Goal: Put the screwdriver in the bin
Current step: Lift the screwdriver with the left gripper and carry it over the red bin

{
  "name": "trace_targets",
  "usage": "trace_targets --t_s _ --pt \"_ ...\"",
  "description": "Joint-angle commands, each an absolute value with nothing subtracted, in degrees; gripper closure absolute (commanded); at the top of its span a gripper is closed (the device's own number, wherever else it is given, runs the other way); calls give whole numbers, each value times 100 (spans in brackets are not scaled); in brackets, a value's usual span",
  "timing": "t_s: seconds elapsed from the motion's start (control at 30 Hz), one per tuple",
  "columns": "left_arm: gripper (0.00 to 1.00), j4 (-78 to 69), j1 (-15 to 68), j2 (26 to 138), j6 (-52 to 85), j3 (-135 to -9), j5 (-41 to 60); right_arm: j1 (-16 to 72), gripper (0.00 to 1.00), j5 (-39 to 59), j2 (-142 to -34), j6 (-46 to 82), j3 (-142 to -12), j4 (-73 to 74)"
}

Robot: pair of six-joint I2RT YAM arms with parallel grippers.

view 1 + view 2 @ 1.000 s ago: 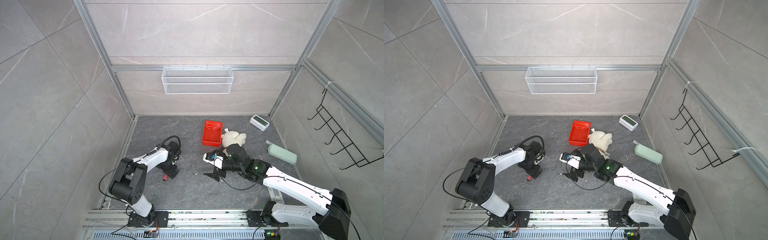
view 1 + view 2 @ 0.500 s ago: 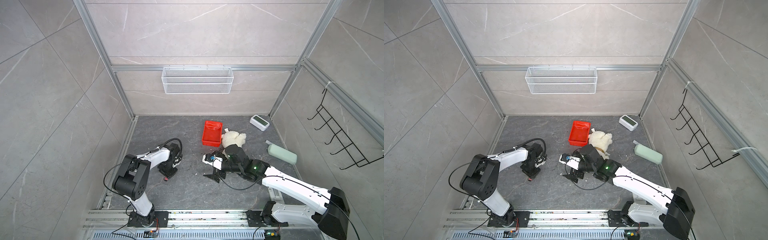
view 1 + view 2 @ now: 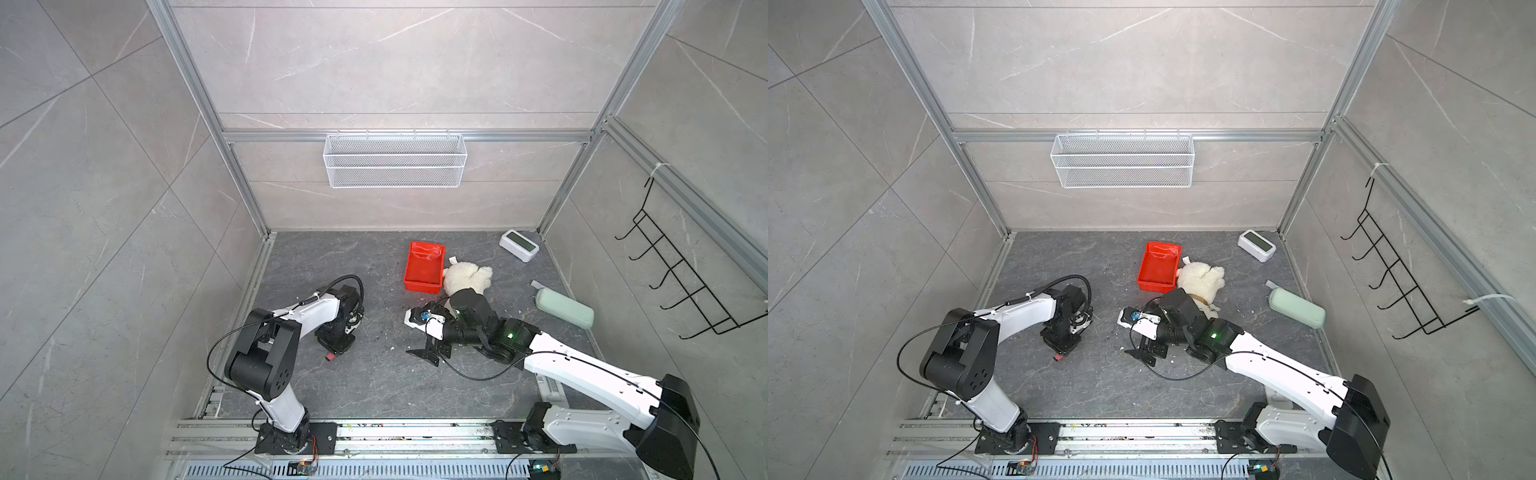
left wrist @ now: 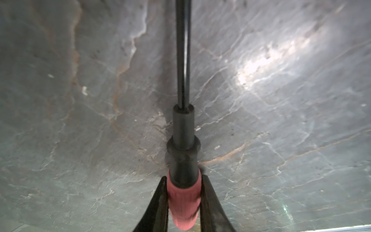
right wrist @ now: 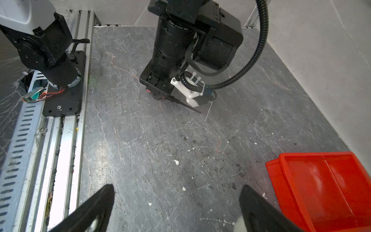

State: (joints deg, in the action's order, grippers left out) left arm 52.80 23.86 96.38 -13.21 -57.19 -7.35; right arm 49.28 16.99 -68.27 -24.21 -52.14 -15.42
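Left gripper (image 4: 183, 177) clamped screwdriver (image 4: 183, 128) at handle, fingertips (image 4: 160, 192) only; thin hold might let it pivot or drop before bin (image 3: 422, 286).

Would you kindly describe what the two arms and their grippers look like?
Both the left arm and right arm have smooth white shells, black cylindrical joints and black bases. A black ribbed cable loops over the left wrist; a green light glows on the right arm. The left gripper and right gripper have black tapered fingers.
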Motion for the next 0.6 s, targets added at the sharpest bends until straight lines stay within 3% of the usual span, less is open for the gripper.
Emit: trace_targets --t_s 0.0,0.57 --pt "95 5561 2397 9633 -1200 -6148 -694 4968 1 1802 -6774 -2300 -5346 -1528" --pt "96 6214 2722 10103 -1252 -8612 -527 4827 1 636 -5940 -1960 -4868 -954"
